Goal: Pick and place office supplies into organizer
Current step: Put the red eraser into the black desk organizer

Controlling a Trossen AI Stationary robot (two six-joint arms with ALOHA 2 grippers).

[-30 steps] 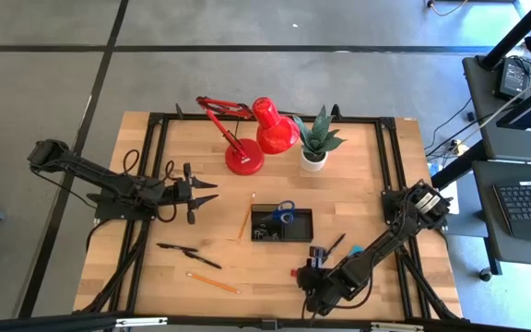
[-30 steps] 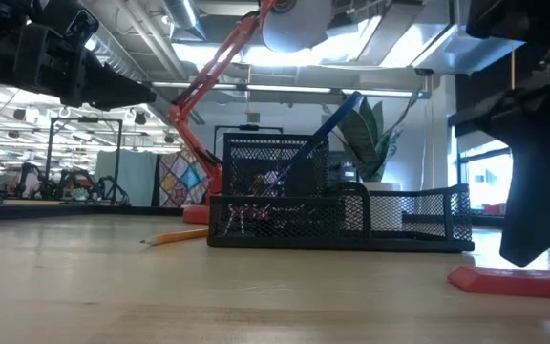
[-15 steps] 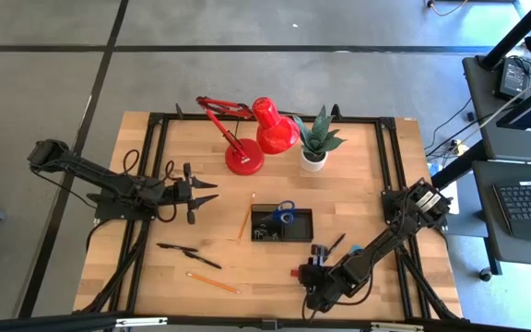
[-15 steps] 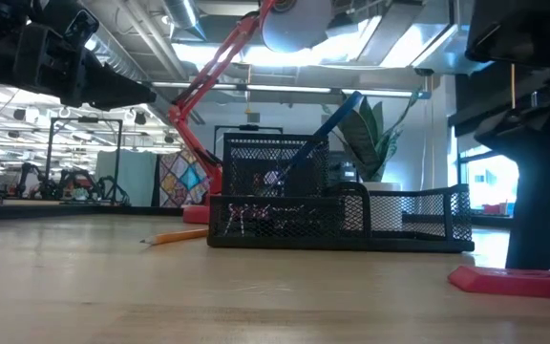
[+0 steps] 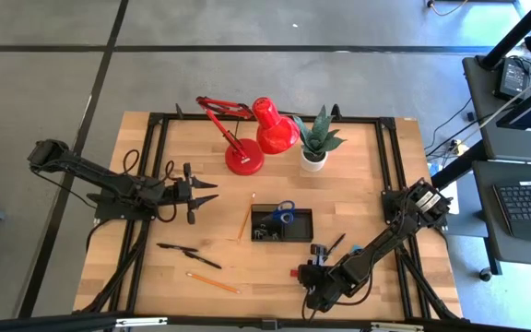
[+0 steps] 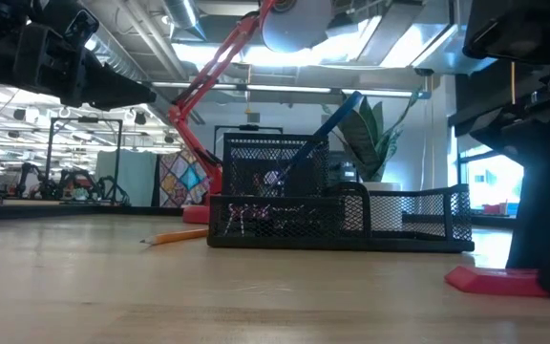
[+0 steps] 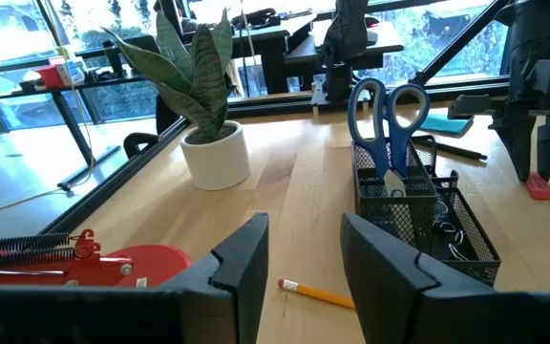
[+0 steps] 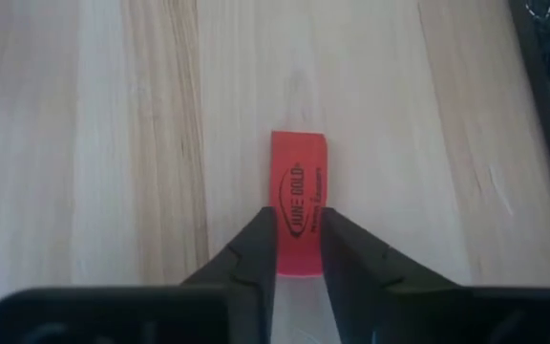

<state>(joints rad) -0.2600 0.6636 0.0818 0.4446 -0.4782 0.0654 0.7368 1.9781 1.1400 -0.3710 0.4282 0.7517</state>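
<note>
The bench [image 5: 358, 175] looks as it did a second ago: the red lamp [image 5: 256, 129] and the potted plant [image 5: 316, 143] stand at its far side, the organizer [image 5: 282, 224] sits mid-bench with the blue-handled scissors [image 5: 285, 213] upright in it, and pens [image 5: 188, 254] and a pencil [image 5: 214, 282] lie loose toward the near left. My left gripper [image 5: 196, 193] hangs over the left half of the bench, unmoved, its fingers parted with nothing between them. The change is at my right gripper [image 8: 299, 250], low at the near edge just in front of the organizer: a second ago its fingers stood wide above the red eraser [image 8: 300, 203], and now they have come in against its two long sides, pinching the near end. The eraser lies flat on the wood, not yet lifted. I judge the grasp is just being made, so the next move would be to raise it and carry it the short way to the organizer.
</note>
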